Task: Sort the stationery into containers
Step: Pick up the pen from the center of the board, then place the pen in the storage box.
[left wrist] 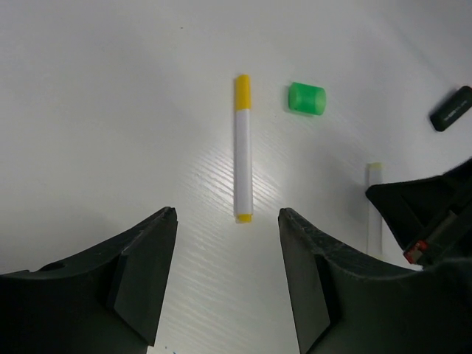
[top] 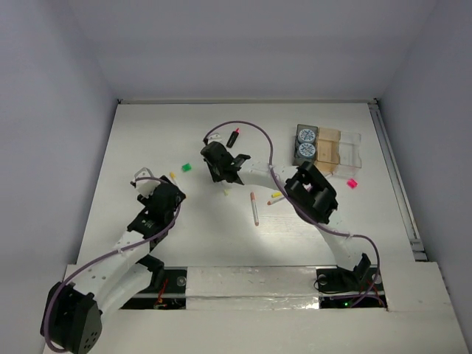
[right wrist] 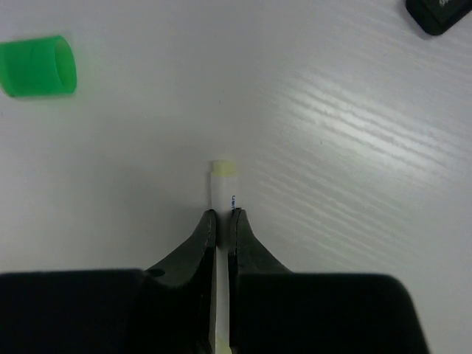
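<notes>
My right gripper (right wrist: 223, 215) is shut on a thin white pen with a pale yellow end (right wrist: 223, 181), which lies flat on the table; in the top view this gripper (top: 221, 175) is at mid-table. My left gripper (left wrist: 227, 215) is open just short of a yellow-capped white pen (left wrist: 243, 147), with nothing between its fingers. A loose green cap (left wrist: 306, 98) lies right of that pen. The containers (top: 345, 147) stand at the back right, and two blue-white rolls (top: 306, 143) sit in the dark tray. A black highlighter (top: 234, 137) lies beyond the right gripper.
An orange-tipped pen (top: 254, 209) and a short yellow pen (top: 276, 195) lie near the right arm's elbow. A pink cap (top: 352, 183) rests in front of the trays. The right gripper (left wrist: 428, 214) shows at the right edge of the left wrist view.
</notes>
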Motion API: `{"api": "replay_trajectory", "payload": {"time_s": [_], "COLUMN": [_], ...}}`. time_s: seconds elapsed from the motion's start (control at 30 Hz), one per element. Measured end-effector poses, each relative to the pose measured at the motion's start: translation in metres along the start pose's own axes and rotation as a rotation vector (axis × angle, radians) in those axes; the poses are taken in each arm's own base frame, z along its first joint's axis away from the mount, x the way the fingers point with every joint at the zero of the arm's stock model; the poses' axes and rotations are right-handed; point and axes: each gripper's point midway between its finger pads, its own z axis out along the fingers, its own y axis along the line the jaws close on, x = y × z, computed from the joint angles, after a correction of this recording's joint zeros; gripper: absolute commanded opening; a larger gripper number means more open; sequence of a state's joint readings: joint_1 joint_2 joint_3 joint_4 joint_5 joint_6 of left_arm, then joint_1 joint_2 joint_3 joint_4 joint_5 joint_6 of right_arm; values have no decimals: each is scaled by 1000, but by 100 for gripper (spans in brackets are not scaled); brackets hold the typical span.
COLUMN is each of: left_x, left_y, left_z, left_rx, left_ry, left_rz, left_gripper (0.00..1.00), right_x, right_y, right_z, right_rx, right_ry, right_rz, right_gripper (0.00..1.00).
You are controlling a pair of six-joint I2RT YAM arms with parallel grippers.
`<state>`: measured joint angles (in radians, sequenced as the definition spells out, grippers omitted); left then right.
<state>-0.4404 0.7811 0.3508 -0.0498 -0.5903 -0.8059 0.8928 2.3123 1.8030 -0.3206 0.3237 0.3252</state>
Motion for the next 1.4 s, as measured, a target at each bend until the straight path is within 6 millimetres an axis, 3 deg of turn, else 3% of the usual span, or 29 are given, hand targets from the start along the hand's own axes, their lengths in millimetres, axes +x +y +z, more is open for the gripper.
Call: {"api": "replay_trajectory", "payload": {"time_s": [0.1,0.2,0.27,0.33,0.4,0.5,0.57,0.63,0.7,0.8,1.0,1.1,1.13,1.23,1.27,1.33,1.4], "left_x": [8,17,22,23,23,21,21,22,24,28,34,36,37,36,35,35,35], "left_y": [7,15,16,14,10,6,6,8,9,10,9,7,7,5,5,4,4], "left_z": [9,19,25,32,39,49,55,58,61,65,73,77,77,79,79,79,79], "left_rx": [-47,-100,-123,-142,-150,-155,-158,-162,-163,-164,-176,-179,-179,-176,-175,-175,-174], "left_ry": [14,45,66,83,95,110,115,121,129,143,170,178,178,176,175,174,174], "left_rz": [19,52,72,83,91,95,94,99,103,119,154,164,167,169,170,171,171], "left_gripper": [50,43,37,35,36,45,48,49,49,48,45,43,42,42,41,41,40], "right_x": [8,7,-15,-48,-83,-120,-122,-108,-89,-65,-1,19,19,9,6,4,5], "right_y": [-7,-22,-34,-60,-101,-204,-279,-335,-372,-400,-428,-429,-430,-431,-432,-432,-431], "right_z": [-12,-39,-62,-92,-125,-176,-204,-218,-219,-200,-129,-112,-111,-112,-113,-113,-113], "right_rx": [-1,-2,-10,-10,11,129,248,353,421,459,459,440,435,427,428,424,423], "right_ry": [-5,-10,-64,-154,-262,-423,-490,-502,-478,-404,-171,-103,-98,-112,-119,-125,-124], "right_rz": [6,20,53,111,187,332,419,482,523,542,563,572,573,569,571,568,577], "right_gripper": [0,0,0,0,0,0,0,0,0,0,0,0,5,51,72,82,85]}}
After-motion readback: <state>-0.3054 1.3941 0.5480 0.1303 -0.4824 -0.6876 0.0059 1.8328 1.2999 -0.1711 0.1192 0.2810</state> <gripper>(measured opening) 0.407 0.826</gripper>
